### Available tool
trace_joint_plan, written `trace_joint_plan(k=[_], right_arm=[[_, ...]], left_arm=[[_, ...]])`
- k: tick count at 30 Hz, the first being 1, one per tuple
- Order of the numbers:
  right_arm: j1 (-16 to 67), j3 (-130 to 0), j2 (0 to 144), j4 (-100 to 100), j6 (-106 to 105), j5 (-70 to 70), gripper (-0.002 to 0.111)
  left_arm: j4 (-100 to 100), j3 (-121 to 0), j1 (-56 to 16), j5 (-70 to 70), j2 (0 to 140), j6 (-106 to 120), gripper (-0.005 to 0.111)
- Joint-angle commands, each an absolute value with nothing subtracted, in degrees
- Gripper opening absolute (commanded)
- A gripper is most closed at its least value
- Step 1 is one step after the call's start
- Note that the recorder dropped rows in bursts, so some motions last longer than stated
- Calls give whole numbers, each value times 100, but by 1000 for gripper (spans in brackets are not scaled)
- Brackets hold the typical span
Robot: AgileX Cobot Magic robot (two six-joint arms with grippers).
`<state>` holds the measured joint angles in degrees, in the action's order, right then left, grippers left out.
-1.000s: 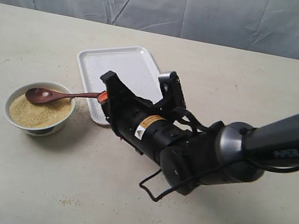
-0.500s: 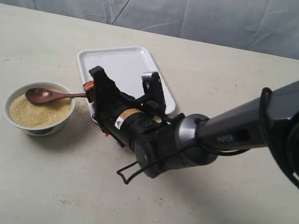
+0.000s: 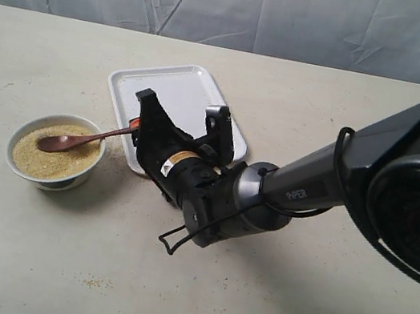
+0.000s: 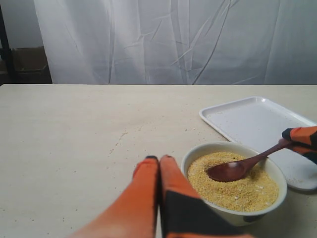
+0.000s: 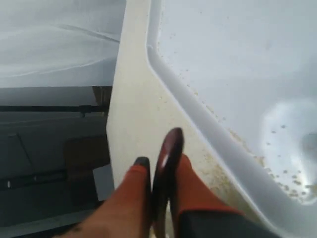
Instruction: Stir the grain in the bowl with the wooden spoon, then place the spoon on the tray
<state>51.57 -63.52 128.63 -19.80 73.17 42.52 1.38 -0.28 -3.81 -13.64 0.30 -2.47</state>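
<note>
Right tool (image 3: 136,124) pinches wooden spoon (image 3: 87,139) handle; scoop in grain (image 3: 46,161).

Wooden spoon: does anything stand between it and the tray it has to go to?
Nothing visible does. The right gripper holds the wooden spoon by its handle end, scoop in the grain in the bowl. The tray lies right beside the gripper, bare but for scattered grains.
</note>
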Motion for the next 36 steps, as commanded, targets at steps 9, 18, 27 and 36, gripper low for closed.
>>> trace_joint_plan(k=[9, 18, 27, 36], right_arm=[[5140, -6378, 12582, -1894, 7068, 5096, 0], [5128, -6378, 11523, -1235, 3588, 4304, 0], [5334, -6453, 11410, -576, 2221, 3469, 0], [5673, -7175, 11972, -400, 1566, 2698, 0]], left_arm=[[135, 0, -356, -1330, 0, -244, 0], [135, 0, -356, -1330, 0, -244, 0], [135, 0, -356, -1330, 0, -244, 0], [135, 0, -356, -1330, 0, -244, 0]])
